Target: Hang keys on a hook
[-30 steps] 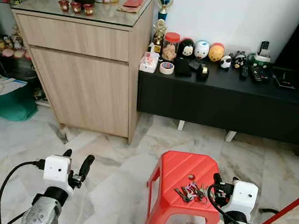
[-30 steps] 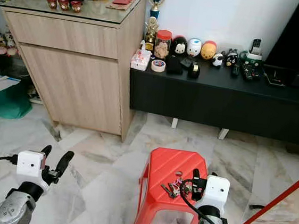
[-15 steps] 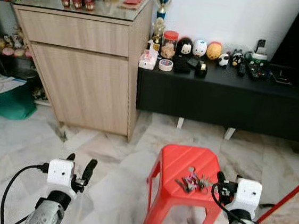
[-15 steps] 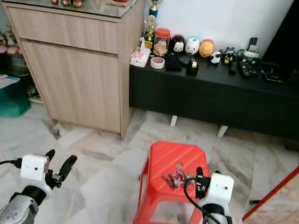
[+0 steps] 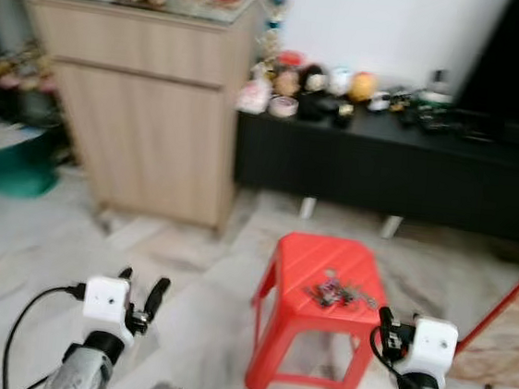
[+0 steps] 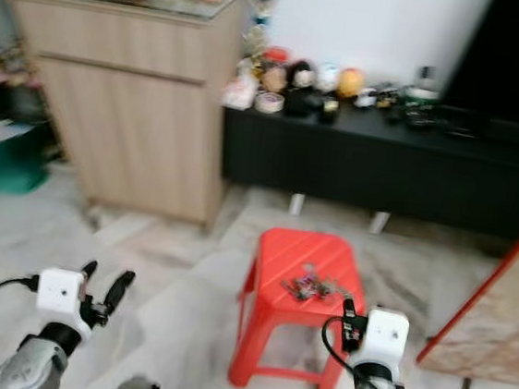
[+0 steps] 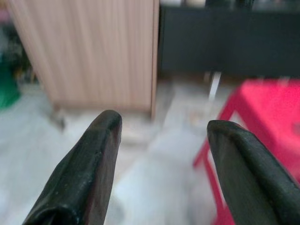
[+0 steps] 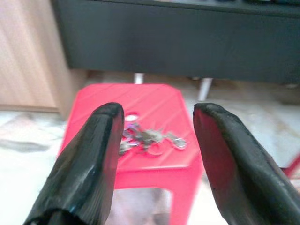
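right pincer (image 8: 157, 140) spread, empty | keys (image 8: 149, 137) beyond it, on stool (image 8: 140, 157)

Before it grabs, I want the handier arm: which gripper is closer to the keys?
The right gripper: it is open and faces the keys on the stool; the left gripper hangs over bare floor.

A home living room is shown — a pale marble floor (image 5: 42, 227) is laid throughout, and a light wooden cabinet (image 5: 149, 99) with ornaments on its glass top is set against a white wall. Beside it, a low black TV console (image 5: 401, 177) is crowded with figurines, a jar and remotes — household clutter. A red plastic stool (image 5: 317, 312) is placed on the floor.
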Controlling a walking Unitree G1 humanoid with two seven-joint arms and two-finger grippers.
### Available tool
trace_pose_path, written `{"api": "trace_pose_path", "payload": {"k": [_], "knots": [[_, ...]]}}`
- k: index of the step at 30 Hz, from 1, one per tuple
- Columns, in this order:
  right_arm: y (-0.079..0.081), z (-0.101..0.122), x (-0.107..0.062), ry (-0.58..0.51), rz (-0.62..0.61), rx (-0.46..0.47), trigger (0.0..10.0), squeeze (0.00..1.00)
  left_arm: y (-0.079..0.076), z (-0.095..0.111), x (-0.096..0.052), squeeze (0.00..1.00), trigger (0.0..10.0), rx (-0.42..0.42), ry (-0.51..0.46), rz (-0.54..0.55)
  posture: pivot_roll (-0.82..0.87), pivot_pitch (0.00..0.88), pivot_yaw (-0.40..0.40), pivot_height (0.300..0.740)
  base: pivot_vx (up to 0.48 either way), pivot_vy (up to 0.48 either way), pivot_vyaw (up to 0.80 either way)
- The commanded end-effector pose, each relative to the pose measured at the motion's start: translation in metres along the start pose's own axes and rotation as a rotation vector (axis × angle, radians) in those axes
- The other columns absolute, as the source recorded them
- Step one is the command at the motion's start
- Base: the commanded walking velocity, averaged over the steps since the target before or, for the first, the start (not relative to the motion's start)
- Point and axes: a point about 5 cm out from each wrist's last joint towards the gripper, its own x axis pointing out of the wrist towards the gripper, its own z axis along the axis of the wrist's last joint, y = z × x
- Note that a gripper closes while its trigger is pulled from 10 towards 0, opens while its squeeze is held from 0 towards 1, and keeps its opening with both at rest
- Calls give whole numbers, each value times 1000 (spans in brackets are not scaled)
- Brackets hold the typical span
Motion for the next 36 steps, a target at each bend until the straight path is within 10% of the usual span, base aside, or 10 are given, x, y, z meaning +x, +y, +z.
{"api": "trace_pose_path", "payload": {"k": [1, 36], "knots": [[1, -2, 0, 10, 2, 10, 10000, 0, 2, 3, 3, 0, 10000, 5, -6, -4, 91, 0, -47, 650, 0, 0, 0], [28, 14, 23, -34, 125, 89, 10000, 0, 9, 16, 33, 0, 10000, -119, -22, -48, 61, 0, -3, 627, 0, 0, 0]]}}
